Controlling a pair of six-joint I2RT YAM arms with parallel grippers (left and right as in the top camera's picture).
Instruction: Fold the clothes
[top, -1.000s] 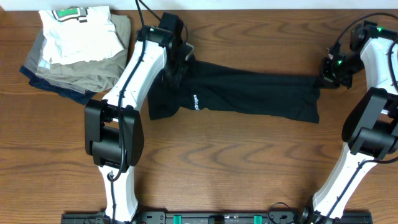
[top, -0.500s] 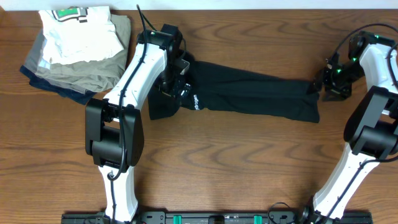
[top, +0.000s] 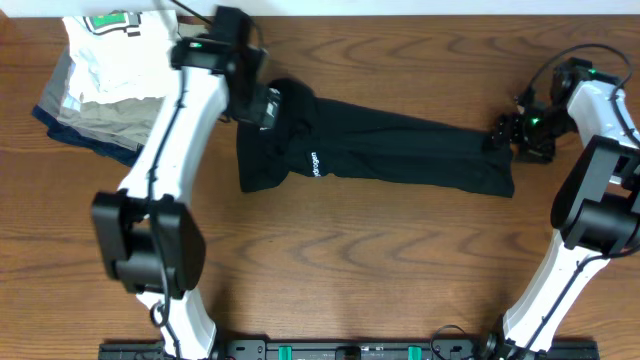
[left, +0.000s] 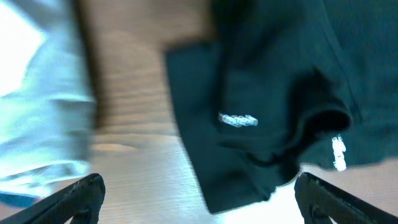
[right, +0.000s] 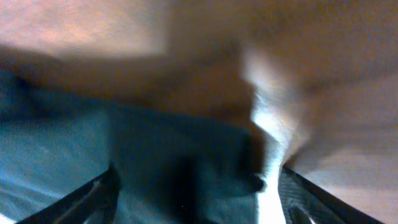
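Observation:
The clothes (top: 400, 155), a long black garment with small white logo marks (top: 315, 165), lie spread across the table from left to right. My left gripper (top: 266, 106) hovers open over the garment's upper left end. In the left wrist view the gripper (left: 202, 199) is wide apart above bare wood and the black cloth (left: 267, 93), holding nothing. My right gripper (top: 502, 134) is at the garment's right end. Seen from the right wrist, its fingers (right: 93, 196) stand wide apart with the black cloth edge (right: 186, 162) lying between them, not pinched.
A stack of folded white, khaki and navy garments (top: 115, 80) sits at the back left, close to the left arm, and shows as a pale blur (left: 37, 93) in the left wrist view. Bare wood table (top: 380, 270) runs in front of the garment.
Both grippers opened and let go of the garment's ends. The left arm swung up and back to the left. The garment's left end lies rumpled and folded over.

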